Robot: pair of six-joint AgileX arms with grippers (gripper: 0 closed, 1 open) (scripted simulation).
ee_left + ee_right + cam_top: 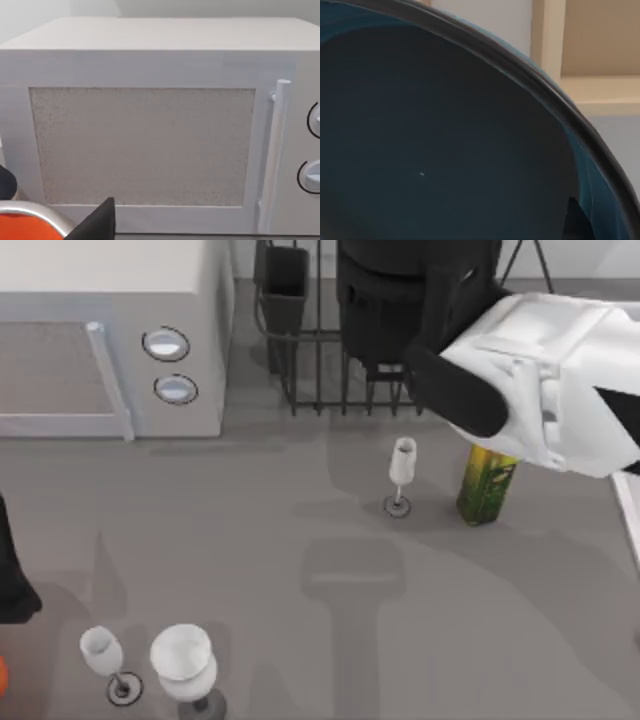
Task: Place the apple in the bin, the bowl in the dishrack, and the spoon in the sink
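Observation:
The blue bowl (pixel 445 140) hangs tilted over the black wire dishrack (pixel 310 360) at the back of the table. It can't be seen in the top view. My right gripper (pixel 450 390) is shut on the bowl, and one dark finger (pixel 577 220) lies against its inner wall by the rim. The rack's black cutlery cup (pixel 285 285) stands at its left corner. A pale strip of the sink rim (pixel 628 520) runs along the right edge. My left gripper (pixel 10 580) rests open at the far left. Apple, spoon and bin are out of view.
A white microwave (pixel 110 340) fills the back left, seen close in the left wrist view (pixel 150 145). One wine glass (pixel 400 470) and a green-yellow bottle (pixel 487 485) stand under my right arm. Two more glasses (pixel 185 665) stand front left. An orange object (pixel 2 675) lies at the left edge.

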